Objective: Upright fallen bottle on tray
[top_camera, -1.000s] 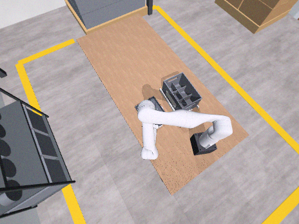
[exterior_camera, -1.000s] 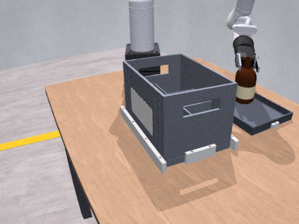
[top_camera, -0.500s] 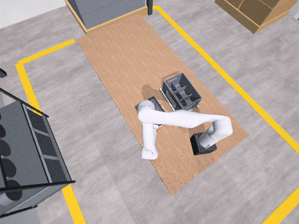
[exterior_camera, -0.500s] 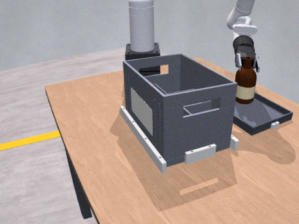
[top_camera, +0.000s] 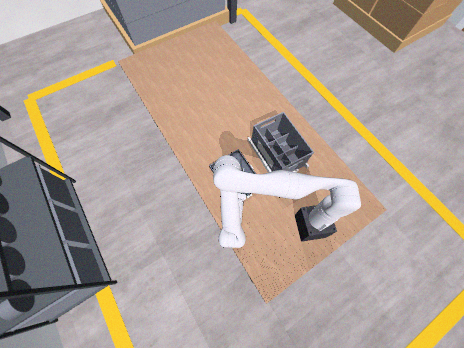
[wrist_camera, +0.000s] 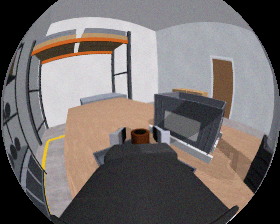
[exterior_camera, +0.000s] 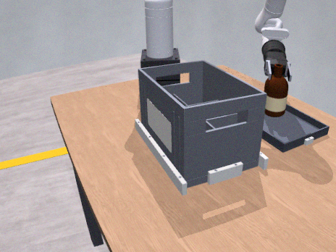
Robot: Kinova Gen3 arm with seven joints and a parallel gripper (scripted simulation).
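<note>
Looks nearly done, with the bottle (exterior_camera: 276,91) (wrist_camera: 140,140) upright on the tray (top_camera: 244,160) (exterior_camera: 304,139) (wrist_camera: 99,156), toward two o'clock from the crate (top_camera: 303,160) (exterior_camera: 221,142) (wrist_camera: 216,125) in the exterior view, and only withdrawing the spread-apart end effector (exterior_camera: 279,77) (wrist_camera: 139,132) probably left.

Noted around the surface (top_camera: 190,86) (exterior_camera: 108,127) (wrist_camera: 100,120): yellow floor marking (top_camera: 320,96) (exterior_camera: 32,158) (wrist_camera: 46,160), stacked brown boxes on a pallet (top_camera: 400,6), a black-framed rack (top_camera: 92,231), and a brown door (wrist_camera: 222,85) in the wall.
</note>
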